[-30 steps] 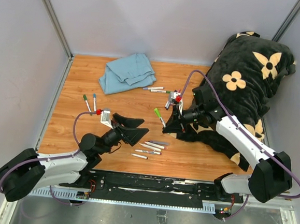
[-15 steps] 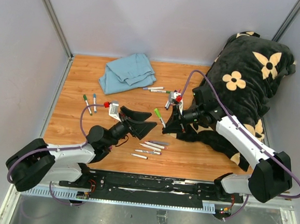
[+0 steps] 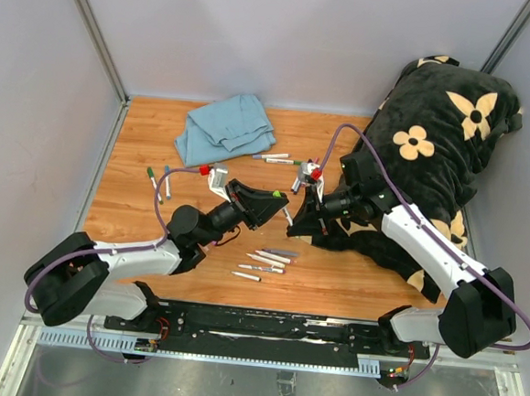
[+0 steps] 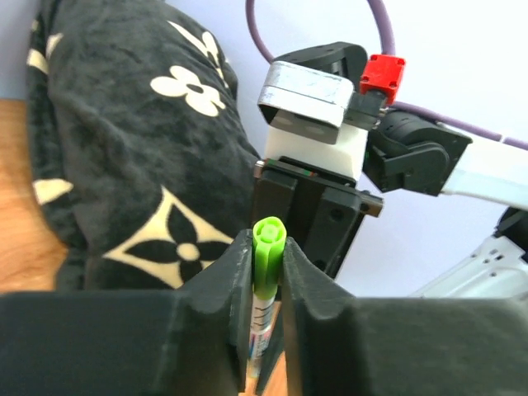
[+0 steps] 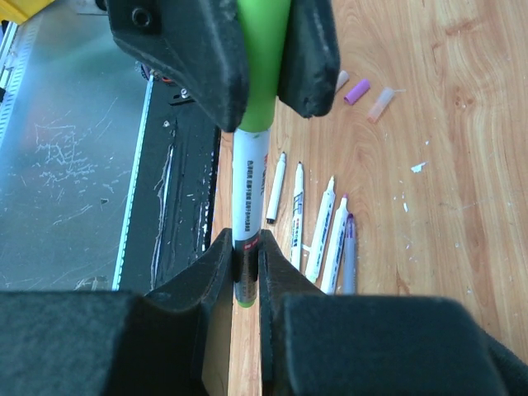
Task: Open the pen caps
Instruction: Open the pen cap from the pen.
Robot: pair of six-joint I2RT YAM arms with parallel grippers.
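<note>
Counter (image 3: 124, 233): wooden board carrying everything listed below.
Loose markers (image 3: 265, 258): a row of capless white barrels lying flat on the wood, on the near side of both hands and below them.
Loose caps (image 5: 357, 91): one purple and one pale pink, lying on the wood off to one side of the left hand and apart from the row.
Left hand (image 3: 272, 199): raised above the counter, its fingers pressed in on the green cap, one on each side.
Green cap (image 4: 268, 243): the task's piece; it sits on the end of the marker barrel, pinched in the left hand directly opposite the right hand.
Marker barrel (image 5: 247, 190): white with dark print, running straight from one hand to the other.
Right hand (image 3: 300, 224): closed tight on the lower barrel, facing the left hand at close quarters.
Capped pair (image 3: 154, 182): two markers lying flat, well out on the left hand's outer side.
Far pair (image 3: 273, 157): two markers lying beyond both hands, just short of the cloth.
Cloth (image 3: 225, 126): blue and crumpled, beyond the left hand.
Cushion (image 3: 434, 147): black with cream flowers, beyond and to the outside of the right hand.
</note>
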